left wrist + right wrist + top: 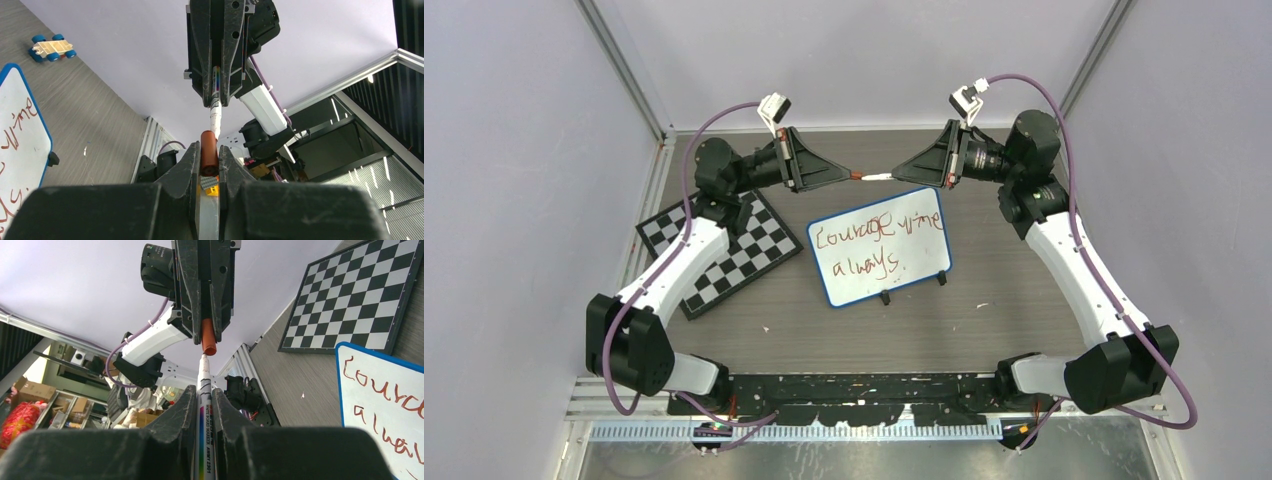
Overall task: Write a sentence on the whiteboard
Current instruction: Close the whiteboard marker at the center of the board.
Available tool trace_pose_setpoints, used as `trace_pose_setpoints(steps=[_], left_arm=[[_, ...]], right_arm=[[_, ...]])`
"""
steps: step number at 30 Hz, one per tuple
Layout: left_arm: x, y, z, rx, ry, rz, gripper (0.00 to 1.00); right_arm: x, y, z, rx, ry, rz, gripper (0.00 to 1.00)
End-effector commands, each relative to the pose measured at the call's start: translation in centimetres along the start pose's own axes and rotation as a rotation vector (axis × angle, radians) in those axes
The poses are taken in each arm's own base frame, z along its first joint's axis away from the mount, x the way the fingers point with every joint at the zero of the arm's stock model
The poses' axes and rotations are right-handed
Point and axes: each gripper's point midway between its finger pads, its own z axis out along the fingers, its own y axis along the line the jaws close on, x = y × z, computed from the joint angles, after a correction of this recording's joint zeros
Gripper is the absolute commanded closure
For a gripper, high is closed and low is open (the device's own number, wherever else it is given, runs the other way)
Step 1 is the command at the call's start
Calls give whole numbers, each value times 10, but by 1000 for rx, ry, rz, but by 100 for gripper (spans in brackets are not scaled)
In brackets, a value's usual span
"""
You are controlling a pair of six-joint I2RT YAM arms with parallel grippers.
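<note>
Glossy blue-framed whiteboard (921, 262) bears a scrawled red sentence (864, 241); above its far edge, left gripper (849, 175) pinches a cylindrical brown cap (857, 175), right gripper (895, 176) a slim white marker (878, 177).

Overhead, the second word in the top line of the sentence (879, 240) is too scrawled to read. In the left wrist view the whiteboard (22, 150) is cut by the left edge, so only stroke fragments show. In the right wrist view the right edge cuts it, leaving "Courc" and "alwa". The left arm (674, 262) covers part of the chessboard (744, 255).

The marker (205, 410) runs off the bottom edge between the fingers of the right gripper (202, 392). The base of the cap (209, 150) is buried in the left gripper (206, 162). Tip-to-cap contact overhead — too small to tell.
</note>
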Motion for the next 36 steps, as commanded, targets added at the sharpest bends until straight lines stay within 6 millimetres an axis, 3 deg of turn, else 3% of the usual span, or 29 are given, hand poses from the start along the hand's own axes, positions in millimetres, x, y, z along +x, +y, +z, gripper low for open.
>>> trace_pose_setpoints(steps=[1, 11, 23, 36], left_arm=[[0, -29, -1, 60, 1, 87, 100], [1, -35, -12, 69, -7, 100, 100], [-2, -15, -10, 25, -18, 59, 100], [0, -17, -5, 33, -14, 59, 100]], right_arm=[[-5, 22, -3, -31, -18, -80, 100], [-5, 24, -5, -23, -21, -91, 100], [-3, 29, -6, -48, -16, -81, 100], [-1, 27, -4, -50, -9, -75, 100]])
